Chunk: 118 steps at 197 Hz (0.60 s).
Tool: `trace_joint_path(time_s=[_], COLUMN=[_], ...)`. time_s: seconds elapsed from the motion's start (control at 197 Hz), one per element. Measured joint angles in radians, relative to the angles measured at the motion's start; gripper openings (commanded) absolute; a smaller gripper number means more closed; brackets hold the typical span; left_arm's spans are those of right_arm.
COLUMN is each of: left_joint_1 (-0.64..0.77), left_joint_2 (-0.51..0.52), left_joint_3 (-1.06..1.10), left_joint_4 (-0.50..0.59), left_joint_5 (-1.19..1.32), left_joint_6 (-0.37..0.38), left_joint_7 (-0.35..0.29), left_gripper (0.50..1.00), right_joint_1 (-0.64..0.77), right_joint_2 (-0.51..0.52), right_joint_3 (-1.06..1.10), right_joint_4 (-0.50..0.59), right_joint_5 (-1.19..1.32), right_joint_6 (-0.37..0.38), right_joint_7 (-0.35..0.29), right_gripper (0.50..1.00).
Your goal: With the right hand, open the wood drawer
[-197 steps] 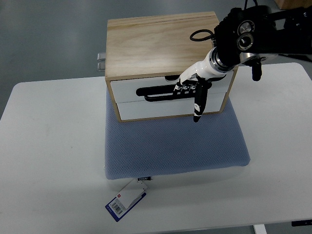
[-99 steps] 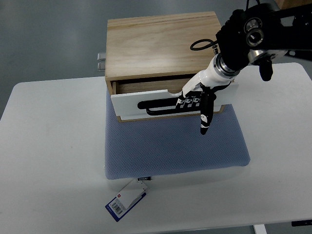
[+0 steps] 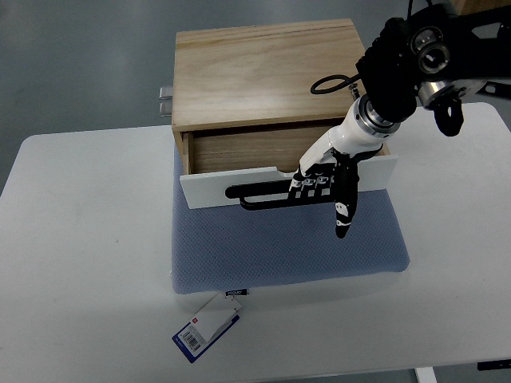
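Note:
A light wood drawer box (image 3: pixel 263 76) stands on a blue-grey pad at the back of the white table. Its upper drawer (image 3: pixel 239 152), with a white front (image 3: pixel 209 186) and a black bar handle (image 3: pixel 263 194), is pulled partly out toward me, showing an empty wooden inside. My right hand (image 3: pixel 321 182) comes in from the upper right and its fingers are curled around the handle, with the thumb (image 3: pixel 342 215) pointing down in front of the drawer face. The left arm is out of view.
The blue-grey pad (image 3: pixel 287 239) lies under the box and reaches toward me. A blue and white tag (image 3: pixel 206 327) hangs from its front edge onto the white table (image 3: pixel 80 255). The table's front edge lies near the bottom of the view.
The upper drawer went from shut to partly open. My right hand has moved toward me with the handle in its fingers, and the drawer's wooden inside now shows.

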Motion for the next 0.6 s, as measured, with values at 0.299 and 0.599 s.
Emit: trace_joint_path(time_s=[0.299, 0.599], left_joint_1=[0.000, 0.000], left_joint_2=[0.000, 0.000], left_joint_3=[0.002, 0.002], left_joint_4=[-0.001, -0.001], left_joint_5=[0.000, 0.000], left_joint_6=[0.000, 0.001], left_joint_7=[0.000, 0.000], left_gripper=[1.000, 1.000], right_joint_1=[0.045, 0.109], right_joint_2=[-0.014, -0.049], right_joint_3=[0.003, 0.011], right_joint_4=[0.022, 0.030], right_joint_5=[0.000, -0.001], right_joint_6=[0.000, 0.000], right_joint_7=[0.001, 0.000], right_gripper=[0.940, 0.940])
